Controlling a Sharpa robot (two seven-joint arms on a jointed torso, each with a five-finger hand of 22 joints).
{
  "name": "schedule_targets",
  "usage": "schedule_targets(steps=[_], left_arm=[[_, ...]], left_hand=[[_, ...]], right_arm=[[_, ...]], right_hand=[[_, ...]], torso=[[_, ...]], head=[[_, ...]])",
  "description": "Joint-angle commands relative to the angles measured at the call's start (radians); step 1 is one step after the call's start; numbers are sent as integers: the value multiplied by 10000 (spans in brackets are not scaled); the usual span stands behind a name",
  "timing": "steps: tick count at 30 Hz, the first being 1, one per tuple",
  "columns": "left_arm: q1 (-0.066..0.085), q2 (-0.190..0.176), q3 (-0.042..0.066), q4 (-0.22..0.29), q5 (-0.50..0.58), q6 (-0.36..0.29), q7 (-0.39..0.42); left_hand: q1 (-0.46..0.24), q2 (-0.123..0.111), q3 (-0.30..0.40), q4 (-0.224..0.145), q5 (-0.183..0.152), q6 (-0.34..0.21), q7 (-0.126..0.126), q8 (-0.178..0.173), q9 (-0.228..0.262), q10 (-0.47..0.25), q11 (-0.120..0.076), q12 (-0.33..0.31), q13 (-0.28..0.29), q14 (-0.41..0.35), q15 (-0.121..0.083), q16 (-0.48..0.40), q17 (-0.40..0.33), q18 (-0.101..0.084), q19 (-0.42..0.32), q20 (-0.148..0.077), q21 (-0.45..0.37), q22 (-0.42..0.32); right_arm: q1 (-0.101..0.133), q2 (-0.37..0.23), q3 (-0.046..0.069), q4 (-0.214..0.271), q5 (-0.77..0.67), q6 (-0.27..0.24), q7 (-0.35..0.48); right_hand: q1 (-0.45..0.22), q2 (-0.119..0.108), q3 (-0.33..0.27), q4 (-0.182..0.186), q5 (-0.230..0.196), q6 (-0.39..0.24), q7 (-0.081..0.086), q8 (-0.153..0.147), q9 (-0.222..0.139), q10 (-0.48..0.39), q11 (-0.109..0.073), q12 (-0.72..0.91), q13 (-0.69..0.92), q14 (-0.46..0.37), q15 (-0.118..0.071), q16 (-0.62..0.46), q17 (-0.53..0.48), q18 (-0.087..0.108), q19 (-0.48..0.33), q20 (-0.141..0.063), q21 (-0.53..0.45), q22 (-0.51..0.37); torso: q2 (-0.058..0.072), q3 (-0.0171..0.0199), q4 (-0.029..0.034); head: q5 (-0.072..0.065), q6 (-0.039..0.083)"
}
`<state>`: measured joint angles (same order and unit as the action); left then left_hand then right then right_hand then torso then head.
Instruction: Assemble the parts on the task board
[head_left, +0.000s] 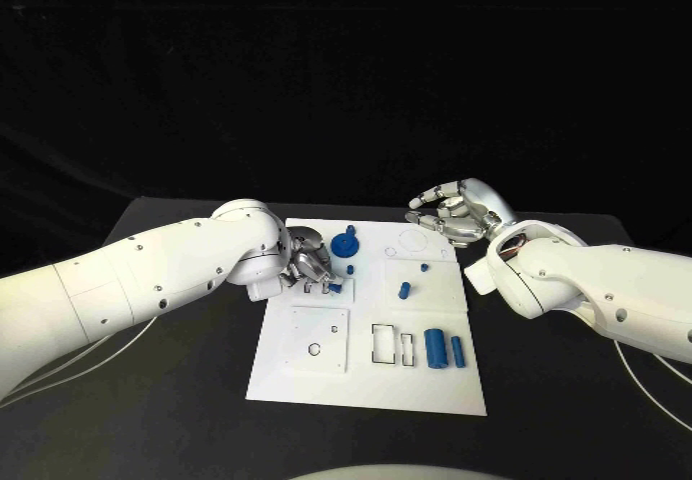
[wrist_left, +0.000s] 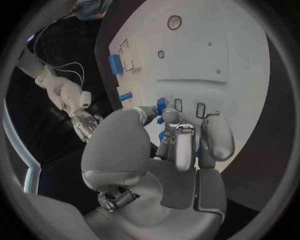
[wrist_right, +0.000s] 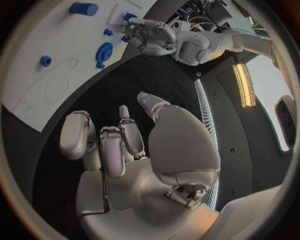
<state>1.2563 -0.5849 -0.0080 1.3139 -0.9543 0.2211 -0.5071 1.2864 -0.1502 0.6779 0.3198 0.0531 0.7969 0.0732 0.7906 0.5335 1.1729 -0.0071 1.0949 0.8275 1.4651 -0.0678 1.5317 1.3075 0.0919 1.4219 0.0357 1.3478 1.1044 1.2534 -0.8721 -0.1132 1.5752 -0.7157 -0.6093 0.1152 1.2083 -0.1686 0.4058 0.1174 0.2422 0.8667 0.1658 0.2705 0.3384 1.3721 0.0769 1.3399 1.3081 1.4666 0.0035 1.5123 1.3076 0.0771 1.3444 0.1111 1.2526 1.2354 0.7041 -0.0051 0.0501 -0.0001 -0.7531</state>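
The left hand (head_left: 306, 264) is held above the task board (head_left: 433, 385) at nine o'clock, fingers pinching a small blue part (wrist_left: 162, 105), as its wrist view shows. The right hand (head_left: 456, 211) hovers off the board at one o'clock, fingers loosely curled and holding nothing.

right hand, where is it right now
In the head view the right hand hovers off the task board's far right corner, over the black table, holding nothing.

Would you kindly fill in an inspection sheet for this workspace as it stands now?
Surface: black table, bare around the plate.
Job's things: white task board; blue round part, two blue cylinders near its right edge.
Clutter: nothing seen.
Hands: left hand above the board, fingers at a small blue part; right hand off the board, holding nothing.
Cables: thin white cable under the left arm.
Surroundings: dark backdrop.
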Motion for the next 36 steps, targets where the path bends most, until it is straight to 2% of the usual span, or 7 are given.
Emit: schedule_targets(steps=[1,9,15,25,28,30,36], left_arm=[[4,-65,26,110,545,-130,135],[6,-405,52,493,391,-392,361],[-11,-621,53,780,-165,-746,576],[-157,-801,46,969,-1086,-1282,295],[-226,-805,44,972,-1276,-1267,232],[-269,-801,43,968,-1399,-1241,205],[-363,-788,41,956,-1681,-1254,169]], left_hand=[[-146,-4,1404,-1406,9,-11,-61,47,1005,93,-10,36,7,858,-36,51,1870,-43,-45,-25,56,-1],[-238,-183,1778,-1743,17,-1,-69,107,1141,189,-21,110,94,880,-49,88,1948,-47,-36,-30,75,33],[-294,-327,2031,-1941,27,70,-84,141,1213,366,-45,255,288,886,-65,99,1967,-58,-10,-39,112,101],[-455,-524,2391,-2134,112,235,-125,168,1284,679,-88,517,642,891,-101,108,1982,-51,-14,-62,105,75],[-579,-628,2560,-2223,264,318,-149,177,1324,838,-113,661,838,888,-123,105,1971,-45,-19,-80,92,49],[-735,-737,2668,-2286,753,385,-165,198,1376,923,-138,740,942,892,-139,111,1983,-47,-12,-99,94,56],[-883,-818,2699,-2340,1252,442,-195,229,1441,1054,-156,887,1154,895,-162,118,1994,-47,-8,-117,93,60]], right_arm=[[-10,5,-1,-1,-24,68,79],[-13,-7,-2,-7,-24,69,87],[-22,-28,-2,-13,-23,77,89],[-55,-48,-4,-31,-22,93,83],[-61,-49,-4,-36,-22,110,70],[-65,-49,-5,-38,-22,120,64],[-74,-53,-5,-39,-22,134,56]], right_hand=[[-31,74,17,59,36,24,-52,68,10,-74,-13,-60,43,561,-4,-47,573,137,-65,-12,-32,-9],[-34,78,14,67,67,20,-51,73,16,-83,-13,-72,31,556,-6,-56,553,139,-72,-15,-47,-20],[-47,81,7,81,82,18,-51,77,21,-82,-13,-72,30,557,-7,-57,555,139,-70,-17,-50,-19],[-59,84,1,93,92,15,-51,79,24,-91,-12,-83,18,554,-7,-63,542,142,-79,-18,-65,-33],[-59,84,1,93,92,15,-51,79,24,-91,-12,-83,18,554,-7,-63,542,142,-79,-18,-65,-33],[-70,84,-5,104,100,10,-51,81,27,-94,-11,-87,14,553,-8,-65,538,146,-90,-19,-85,-51],[-70,84,-5,104,100,10,-51,81,27,-94,-11,-87,14,553,-8,-65,538,146,-90,-19,-85,-51]], torso=[[-1,4,-3],[-12,14,6],[15,-3,16],[6,-5,6],[4,-7,6],[6,-5,-4],[10,1,-6]], head=[[16,9],[15,28],[3,23],[29,2],[33,-4],[47,-11],[50,-11]])
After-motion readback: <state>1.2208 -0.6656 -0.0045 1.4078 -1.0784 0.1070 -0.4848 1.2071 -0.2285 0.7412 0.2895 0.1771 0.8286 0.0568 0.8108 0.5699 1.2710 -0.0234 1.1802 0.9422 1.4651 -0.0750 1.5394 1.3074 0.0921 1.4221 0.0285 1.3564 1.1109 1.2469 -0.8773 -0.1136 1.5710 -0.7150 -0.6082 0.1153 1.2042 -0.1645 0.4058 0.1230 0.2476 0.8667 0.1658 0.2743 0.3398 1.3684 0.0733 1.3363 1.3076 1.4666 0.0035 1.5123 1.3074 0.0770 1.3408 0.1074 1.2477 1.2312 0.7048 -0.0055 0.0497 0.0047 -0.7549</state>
